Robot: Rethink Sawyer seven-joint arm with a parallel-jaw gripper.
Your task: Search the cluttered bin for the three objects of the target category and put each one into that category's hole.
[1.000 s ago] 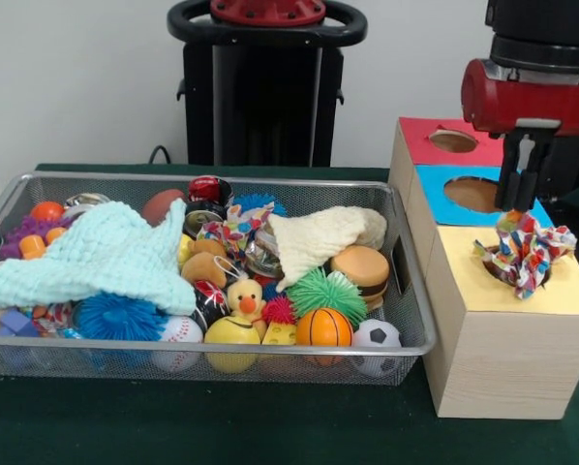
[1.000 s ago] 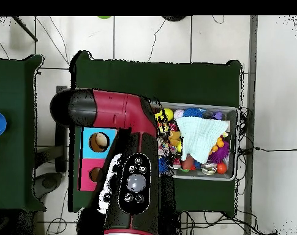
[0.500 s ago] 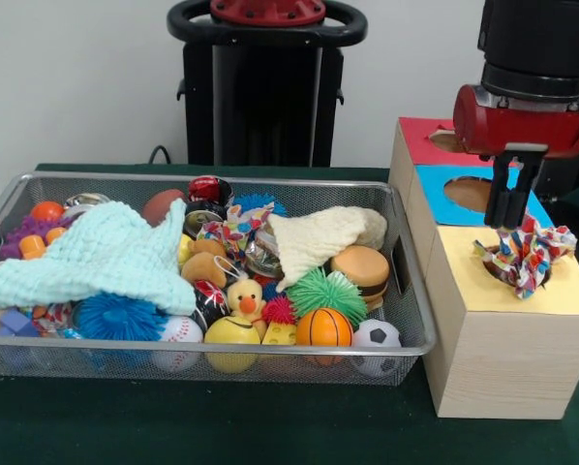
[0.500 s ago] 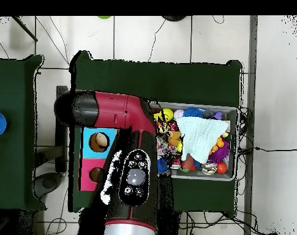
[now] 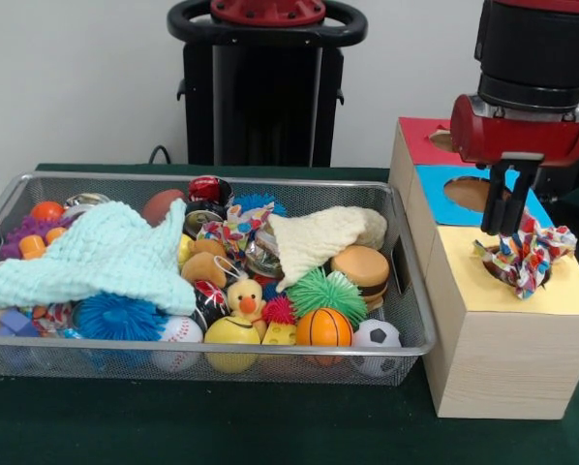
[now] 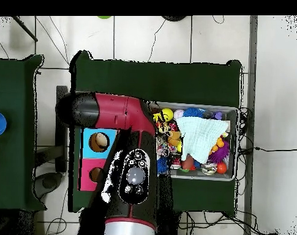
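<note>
The wire mesh bin (image 5: 222, 178) is full of toys; it also shows in the overhead view (image 6: 233, 111). A small patterned cloth (image 5: 525, 254) lies bunched in the yellow-surround hole (image 5: 483, 287) on the pale wooden box (image 5: 498, 363), partly sticking out. My gripper (image 5: 508, 225) hangs just above and behind the cloth's left edge, closed and empty, apart from the cloth. A second patterned cloth (image 5: 233, 231) lies in the bin's middle, between the mint knitted cloth (image 5: 101, 254) and the cream knitted cloth (image 5: 319, 238). A third is not visible. In the overhead view my arm (image 6: 135, 177) hides the gripper and the yellow hole.
The blue-surround hole (image 5: 473, 194) and red-surround hole (image 5: 452, 140) sit behind the yellow one; both show in the overhead view (image 6: 99, 142) (image 6: 95, 174). The bin holds balls, a rubber duck (image 5: 243, 298), a toy burger (image 5: 359, 269) and a green spiky ball (image 5: 320, 291). The robot pedestal (image 5: 265, 87) stands behind.
My gripper has moved slightly down above the cloth. The cloth stays in the yellow hole. The bin's contents have not moved.
</note>
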